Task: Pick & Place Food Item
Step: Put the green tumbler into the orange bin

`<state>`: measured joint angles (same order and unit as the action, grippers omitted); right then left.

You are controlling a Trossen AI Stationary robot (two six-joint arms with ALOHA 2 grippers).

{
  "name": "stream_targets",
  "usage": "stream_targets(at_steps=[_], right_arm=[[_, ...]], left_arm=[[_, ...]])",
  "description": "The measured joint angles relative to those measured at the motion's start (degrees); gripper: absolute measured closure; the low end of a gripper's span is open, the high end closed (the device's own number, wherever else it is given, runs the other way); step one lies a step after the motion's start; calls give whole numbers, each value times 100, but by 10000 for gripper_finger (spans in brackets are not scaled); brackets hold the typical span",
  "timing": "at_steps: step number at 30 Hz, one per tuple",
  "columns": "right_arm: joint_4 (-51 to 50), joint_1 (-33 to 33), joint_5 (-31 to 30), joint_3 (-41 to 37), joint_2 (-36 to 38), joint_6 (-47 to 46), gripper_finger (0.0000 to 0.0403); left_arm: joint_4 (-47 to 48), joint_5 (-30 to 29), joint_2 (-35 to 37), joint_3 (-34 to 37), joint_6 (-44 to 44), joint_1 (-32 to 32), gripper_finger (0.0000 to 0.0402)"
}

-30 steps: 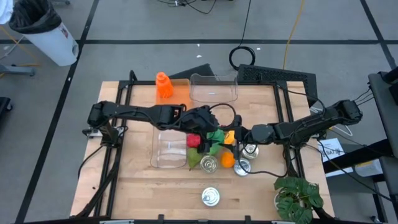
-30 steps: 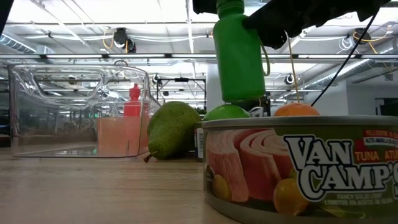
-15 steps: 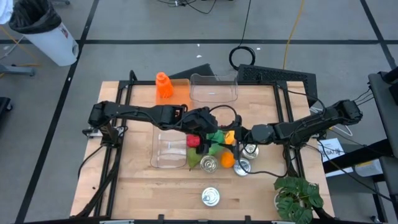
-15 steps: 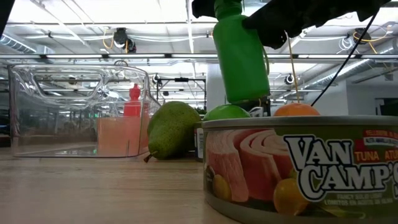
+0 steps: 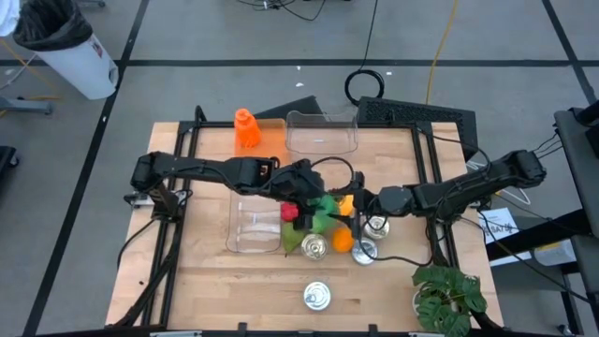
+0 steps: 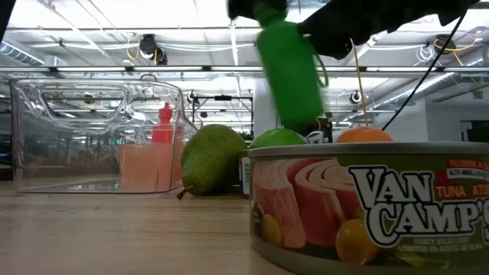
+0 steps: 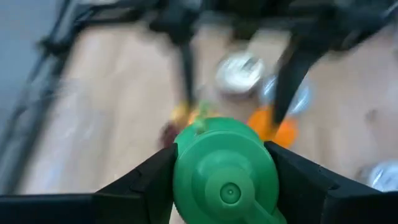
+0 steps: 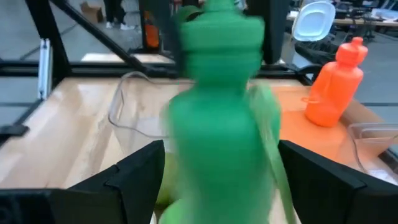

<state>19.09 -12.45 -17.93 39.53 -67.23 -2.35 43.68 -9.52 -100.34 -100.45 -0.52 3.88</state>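
We observe a green bottle [image 7: 225,172] seen from its cap end, set between the left gripper [image 7: 221,180]'s two dark fingers [image 7: 140,186], which press against its sides. Beyond it, over the wooden table [image 7: 106,118], we note an orange fruit [image 7: 275,126], a silver can top [image 7: 239,70] and dark arm parts [image 7: 298,43], all blurred.

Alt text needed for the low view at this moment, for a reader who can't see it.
A green bottle hangs tilted above the table, gripped at its cap by a dark gripper. Below it sit a pear, a lime and an orange, with a tuna can close up in front and a clear container at left.
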Motion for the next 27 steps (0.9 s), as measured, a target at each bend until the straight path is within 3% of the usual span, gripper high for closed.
stream_targets(at_steps=[8, 12, 19, 27], right_arm=[[-87, -29, 15, 0, 303, -70, 115], [-88, -72, 24, 0, 321, -68, 115], [-106, -79, 24, 0, 325, -63, 115], [-199, -79, 28, 0, 322, -137, 115]], left_arm=[[930, -833, 1232, -14, -220, -470, 181], [1411, -1325, 1580, -8, -327, -1024, 181], [1774, -1023, 1682, 126, -422, -2293, 181], [1057, -128, 1673, 1349, -431, -3168, 181]])
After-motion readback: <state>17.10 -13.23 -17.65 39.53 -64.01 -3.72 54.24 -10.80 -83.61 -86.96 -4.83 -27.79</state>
